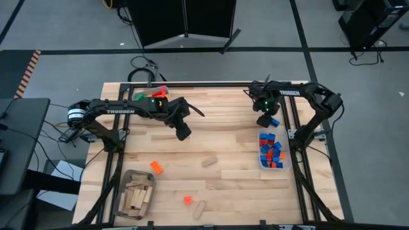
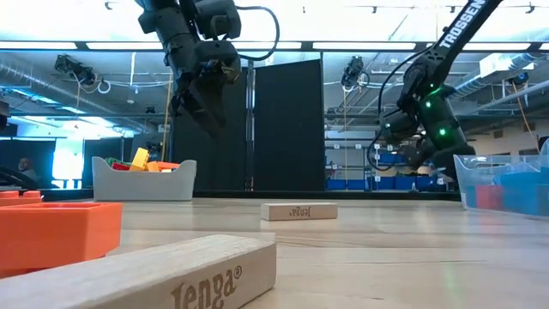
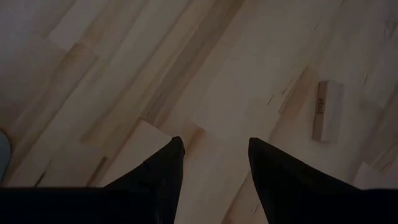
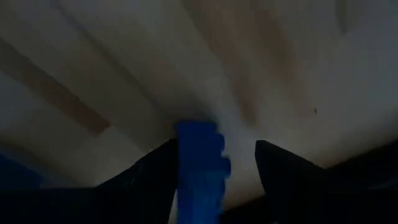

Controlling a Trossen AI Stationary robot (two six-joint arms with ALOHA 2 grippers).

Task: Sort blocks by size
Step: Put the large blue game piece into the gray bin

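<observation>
From where I stand, the sorting is well along. At about seven o'clock on the worktop (image 1: 243,147) sits a bin of tan wooden blocks (image 1: 135,193), piled together. Loose pieces remain across the six o'clock side: an orange brick (image 1: 156,168), a small red brick (image 1: 188,200), and two wooden blocks (image 1: 209,161). At eleven o'clock a grey bin (image 1: 153,93) holds mixed colours.

The left gripper (image 3: 211,158) hangs raised over the middle, fingers apart and empty, probably poised for one of those strays.

At two o'clock the right gripper (image 1: 267,119) has its open fingers around a blue brick (image 4: 200,168), not clamped; whether it is about to be gripped or being let go I cannot tell. It sits just short of the clear bin (image 1: 275,151) of red and blue bricks.
</observation>
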